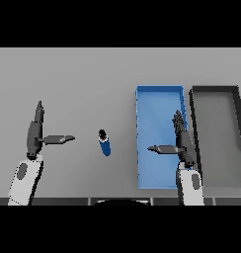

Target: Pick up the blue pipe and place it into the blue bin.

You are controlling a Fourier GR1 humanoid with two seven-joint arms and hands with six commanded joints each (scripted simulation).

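I see the blue pipe (104,143) standing upright on the grey table (83,79), roughly mid-table, btwn my two hands. It's a short tube, dark open end facing up, standing on its blue end. Nothing touches it.

The blue bin (159,90) sits to the right of the pipe, a long rectangular tray running front to back, w/ a clear strip of table btwn it and the pipe. Just beside its right wall is a dark grey bin (215,89) of similar shape; the two sit close, side by side.

My left hand (34,132) shows at the left, over bare table, well apart from the pipe. Fingers straight and pointing away from me, thumb sticking out sideways toward the pipe; thumb tip falls short of it. Holding nothing.

My right hand (183,141) shows over the right part of the blue bin, near its right wall. Fingers also straight, pointing away, thumb spread to the left across the bin's floor. Nothing in it either. Can't tell how high it sits above the bin.

Pipe is outside both bins, not yet picked up.
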